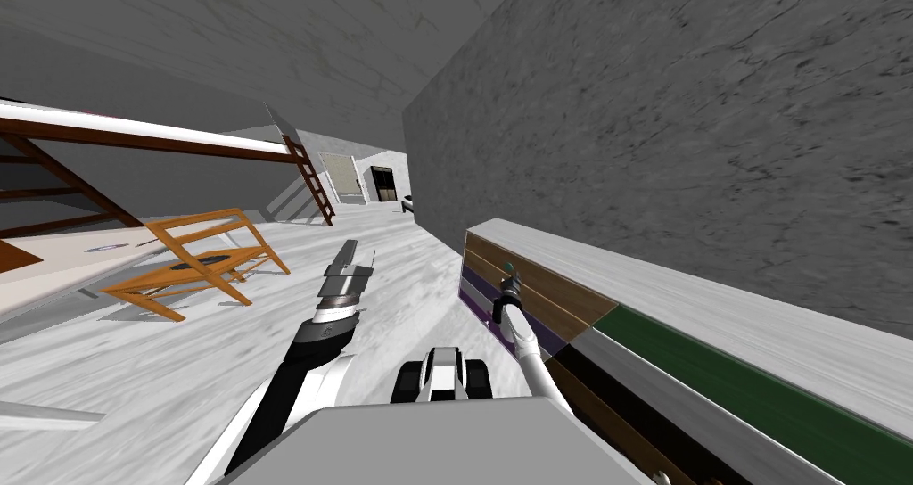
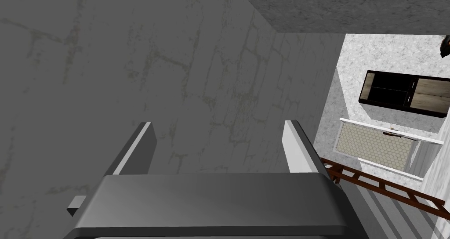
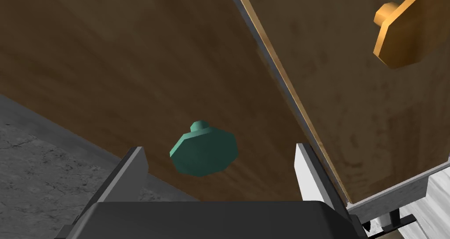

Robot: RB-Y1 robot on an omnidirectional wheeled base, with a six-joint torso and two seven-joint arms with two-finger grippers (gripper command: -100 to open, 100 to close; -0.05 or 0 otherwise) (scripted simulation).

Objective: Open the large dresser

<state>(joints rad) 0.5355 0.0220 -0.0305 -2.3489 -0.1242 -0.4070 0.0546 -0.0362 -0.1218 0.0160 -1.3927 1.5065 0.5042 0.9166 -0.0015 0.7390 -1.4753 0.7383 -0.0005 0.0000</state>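
Reaching at the brown drawer front of the large dresser (image 1: 553, 297) with the right hand (image 3: 219, 149), fingers held apart. Facing a green knob (image 3: 204, 150) just ahead, in line between the two fingers, touching neither. Beyond one finger, on the neighbouring front, an orange knob (image 3: 411, 34). Holding the left hand (image 1: 357, 261) well apart from the dresser, fingers likewise spread.

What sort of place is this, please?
Probably a bedroom: a long dresser with coloured drawer fronts along the wall, a ladder to a raised wooden frame, and a wooden chair.
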